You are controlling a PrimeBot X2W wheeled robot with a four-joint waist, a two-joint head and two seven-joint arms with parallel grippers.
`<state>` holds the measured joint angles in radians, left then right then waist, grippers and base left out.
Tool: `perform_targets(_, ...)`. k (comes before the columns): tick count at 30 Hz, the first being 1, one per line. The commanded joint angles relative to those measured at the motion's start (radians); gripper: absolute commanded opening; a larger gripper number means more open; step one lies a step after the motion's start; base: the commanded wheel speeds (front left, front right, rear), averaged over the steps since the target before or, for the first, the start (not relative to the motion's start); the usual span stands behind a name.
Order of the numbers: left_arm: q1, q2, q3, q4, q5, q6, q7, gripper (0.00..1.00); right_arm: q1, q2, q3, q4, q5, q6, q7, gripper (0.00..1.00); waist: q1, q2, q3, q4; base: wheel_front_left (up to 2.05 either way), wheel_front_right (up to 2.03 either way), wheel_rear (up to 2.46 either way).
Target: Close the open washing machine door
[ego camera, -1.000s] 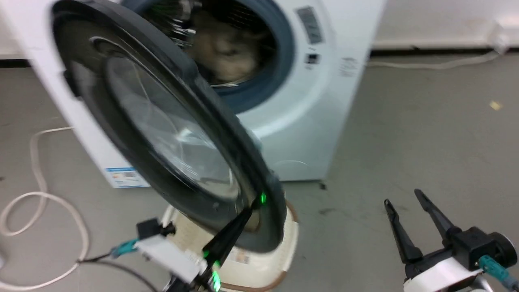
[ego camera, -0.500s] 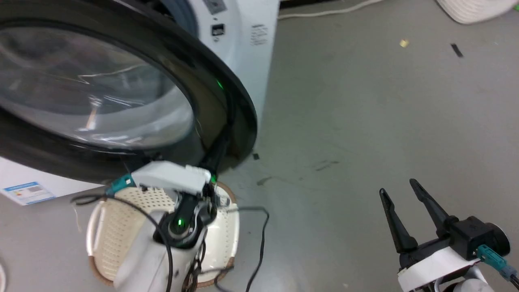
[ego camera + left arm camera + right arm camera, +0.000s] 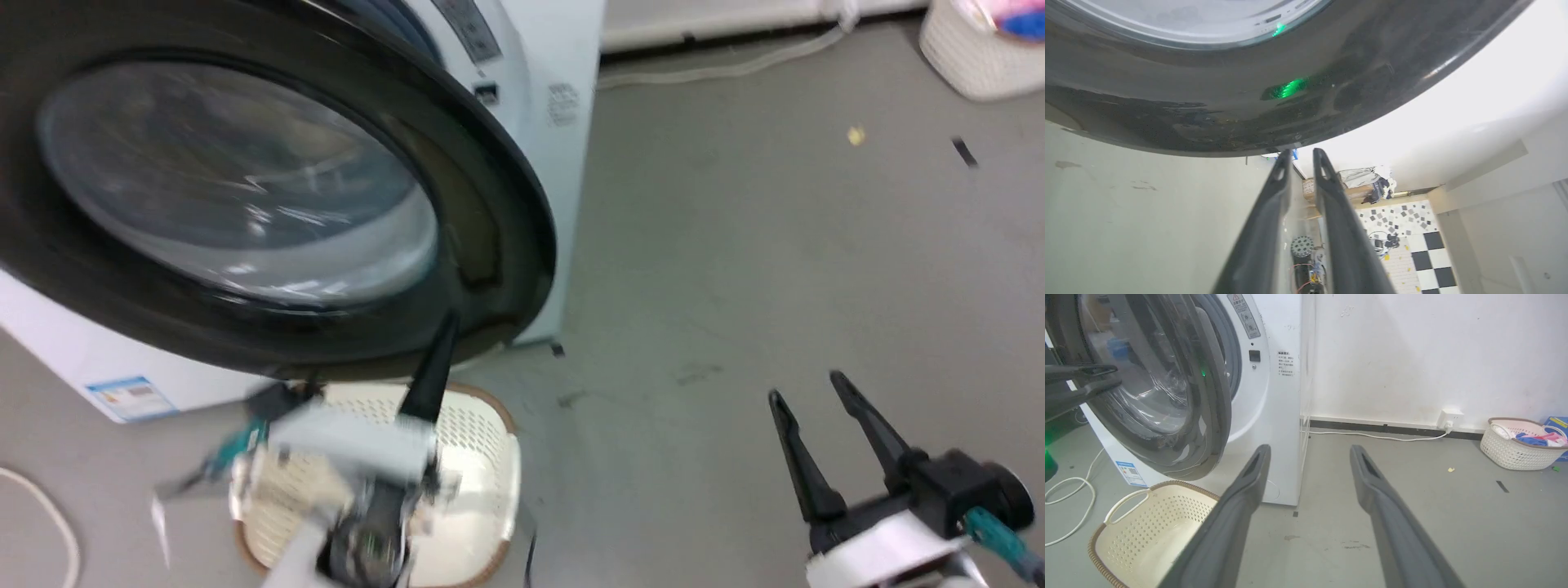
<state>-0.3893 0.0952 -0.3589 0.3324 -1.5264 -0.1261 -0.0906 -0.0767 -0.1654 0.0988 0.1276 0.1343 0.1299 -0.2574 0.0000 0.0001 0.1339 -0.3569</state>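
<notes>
Door (image 3: 482, 204) ajar, upper left; my narrow, empty left fingers (image 3: 1274, 196) could skid off it; right fingers (image 3: 804, 465) wide.

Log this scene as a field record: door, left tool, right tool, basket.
door: washing machine door ajar, not latched against the washing machine
left tool: fingers slightly parted, empty, tips by the door's lower rim
right tool: wide open, empty, away from the door
cream basket: under the door's lower edge
</notes>
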Motion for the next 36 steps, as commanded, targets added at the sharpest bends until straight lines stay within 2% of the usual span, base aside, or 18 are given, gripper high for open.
perform_targets(1,0.1,0.051,-0.034,-0.046,0.073,-0.004,-0.05,1.0,0.041,-0.008,-0.015,-0.015,-0.013,0.001,-0.004,1.0,0.0,-0.0001,-0.087,0.077,0.0,0.0,0.0)
perform_targets(4,0.191,0.117,-0.067,-0.102,0.184,-0.004,-0.131,1.0,0.07,-0.014,-0.028,-0.037,-0.02,0.001,-0.004,1.0,0.0,-0.0001,-0.113,0.128,0.0,0.0,0.0)
perform_targets(6,0.236,0.147,-0.06,-0.129,0.255,-0.004,-0.159,1.0,0.086,-0.018,-0.029,-0.047,-0.023,0.001,-0.004,1.0,0.0,-0.0001,-0.125,0.16,0.0,0.0,0.0)
perform_targets(7,0.236,0.147,-0.06,-0.129,0.255,-0.004,-0.159,1.0,0.086,-0.018,-0.029,-0.047,-0.023,0.001,-0.004,1.0,0.0,-0.0001,-0.125,0.16,0.0,0.0,0.0)
perform_targets(9,0.278,0.176,0.012,-0.136,0.445,0.004,-0.17,1.0,0.103,-0.018,-0.037,-0.056,-0.021,0.001,-0.004,1.0,0.0,-0.0001,-0.137,0.205,0.0,0.0,0.0)
perform_targets(10,0.278,0.176,0.012,-0.136,0.445,0.004,-0.17,1.0,0.103,-0.018,-0.037,-0.056,-0.021,0.001,-0.004,1.0,0.0,-0.0001,-0.137,0.205,0.0,0.0,0.0)
perform_targets(11,0.301,0.17,0.077,-0.168,0.623,0.028,-0.17,1.0,0.109,-0.013,-0.044,-0.063,-0.02,0.001,-0.004,1.0,0.0,-0.0001,-0.142,0.23,0.0,0.0,0.0)
perform_targets(12,0.301,0.17,0.077,-0.168,0.623,0.028,-0.17,1.0,0.109,-0.013,-0.044,-0.063,-0.02,0.001,-0.004,1.0,0.0,-0.0001,-0.142,0.23,0.0,0.0,0.0)
perform_targets(13,0.33,0.148,0.133,-0.21,0.786,0.054,-0.171,1.0,0.113,-0.008,-0.041,-0.067,-0.021,0.001,-0.004,1.0,0.0,-0.0001,-0.147,0.248,0.0,0.0,0.0)
perform_targets(14,0.33,0.148,0.133,-0.21,0.786,0.054,-0.171,1.0,0.113,-0.008,-0.041,-0.067,-0.021,0.001,-0.004,1.0,0.0,-0.0001,-0.147,0.248,0.0,0.0,0.0)
perform_targets(16,0.361,0.123,0.169,-0.253,0.921,0.068,-0.171,1.0,0.118,-0.005,-0.033,-0.07,-0.021,0.001,-0.004,1.0,0.0,-0.0001,-0.151,0.264,0.0,0.0,0.0)
perform_targets(17,0.401,0.111,0.188,-0.298,1.117,0.091,-0.171,1.0,0.126,-0.002,-0.019,-0.07,-0.021,0.001,-0.004,1.0,0.0,-0.0001,-0.156,0.284,0.0,0.0,0.0)
perform_targets(19,0.427,0.125,0.178,-0.3,1.256,0.135,-0.171,1.0,0.129,0.001,-0.012,-0.069,-0.02,0.001,-0.004,1.0,0.0,-0.0001,-0.159,0.296,0.0,0.0,0.0)
perform_targets(23,0.467,0.076,0.193,-0.323,1.327,0.181,-0.171,1.0,0.136,0.005,-0.001,-0.069,-0.02,0.001,-0.004,1.0,0.0,-0.0001,-0.158,0.319,0.0,0.0,0.0)
perform_targets(31,0.505,0.051,0.186,-0.303,1.396,0.179,-0.171,1.0,0.128,0.002,0.025,-0.057,-0.016,0.001,-0.004,1.0,0.0,-0.0001,-0.148,0.349,0.0,0.0,0.0)
perform_targets(33,0.504,0.04,0.183,-0.289,1.393,0.174,-0.171,1.0,0.125,0.003,0.028,-0.053,-0.003,0.001,-0.004,0.02,0.0,-0.0001,-0.142,0.358,0.0,0.0,0.0)
perform_targets(36,0.487,0.033,0.175,-0.279,1.404,0.167,-0.171,1.0,0.112,-0.004,0.044,-0.046,0.052,0.001,-0.004,0.0,0.0,-0.0001,-0.123,0.374,0.0,0.0,0.0)
